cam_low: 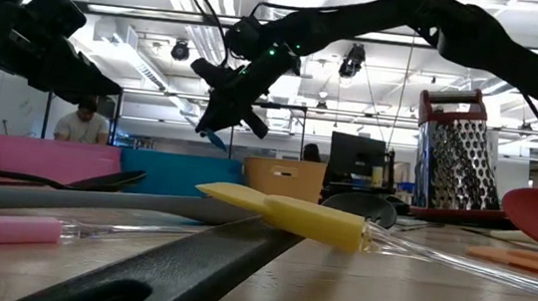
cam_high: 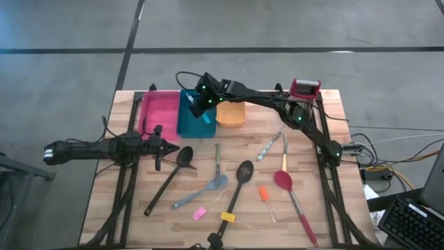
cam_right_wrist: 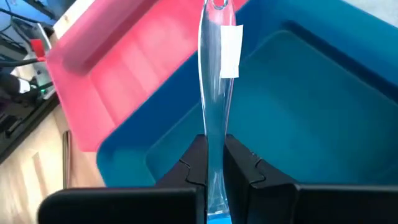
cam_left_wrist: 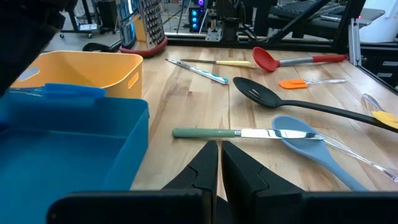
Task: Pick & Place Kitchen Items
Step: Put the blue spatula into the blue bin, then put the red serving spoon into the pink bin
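Gripping a clear-handled utensil (cam_right_wrist: 214,93) over the teal bin (cam_high: 189,125), the right tool (cam_high: 206,107) pinches it near the middle; it could swivel and land in the pink bin (cam_high: 161,111) at nine o'clock. Only the right wrist view shows this grip. The left tool (cam_high: 158,147), pressed together and empty, waits at the counter's (cam_high: 326,208) nine o'clock side.

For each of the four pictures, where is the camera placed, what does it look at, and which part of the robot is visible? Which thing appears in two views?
High view: above, facing down on the table; both arms show.
Low view: at tabletop height, facing across to the room; the right gripper hangs over the bins.
Left wrist view: behind the shut left gripper, facing the utensils.
Right wrist view: behind the right gripper, looking down into the teal bin, holding a clear-handled tool.
Shared: the box grater shows in both high and low views.
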### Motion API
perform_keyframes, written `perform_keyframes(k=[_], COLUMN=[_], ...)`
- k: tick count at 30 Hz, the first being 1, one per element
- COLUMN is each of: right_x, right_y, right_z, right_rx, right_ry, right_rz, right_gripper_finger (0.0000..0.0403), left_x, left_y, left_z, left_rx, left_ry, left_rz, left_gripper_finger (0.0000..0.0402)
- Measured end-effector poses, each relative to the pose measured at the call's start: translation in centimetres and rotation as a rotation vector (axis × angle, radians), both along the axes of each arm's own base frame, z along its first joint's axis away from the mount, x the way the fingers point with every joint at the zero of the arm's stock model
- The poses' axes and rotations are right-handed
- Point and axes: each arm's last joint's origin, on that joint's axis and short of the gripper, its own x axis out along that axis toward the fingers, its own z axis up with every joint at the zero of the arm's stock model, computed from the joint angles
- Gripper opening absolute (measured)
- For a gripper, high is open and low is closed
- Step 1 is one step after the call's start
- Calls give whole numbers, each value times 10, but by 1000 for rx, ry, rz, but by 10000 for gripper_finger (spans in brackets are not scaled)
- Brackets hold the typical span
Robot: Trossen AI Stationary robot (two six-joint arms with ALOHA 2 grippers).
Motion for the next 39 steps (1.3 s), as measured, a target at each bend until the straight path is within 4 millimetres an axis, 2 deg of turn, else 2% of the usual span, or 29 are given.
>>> perform_keyframes(k=[11,17,31,34,39], right_x=[-6,-6,-3,-5,-16], right_y=[-4,-5,-6,-8,-3], right_z=[-36,-38,-36,-28,20], right_rx=[21,22,32,16,-73], right_ry=[73,67,20,-7,-69], right_rz=[-42,-40,8,46,102], right_gripper_finger=[14,18,172,199,223], left_x=[0,0,0,0,0], left_y=[0,0,0,0,0], left_z=[0,0,0,0,0], left_rx=[0,0,0,0,0], left_ry=[0,0,0,0,0], left_rz=[0,0,1,0,0], left_gripper_finger=[23,23,23,23,23])
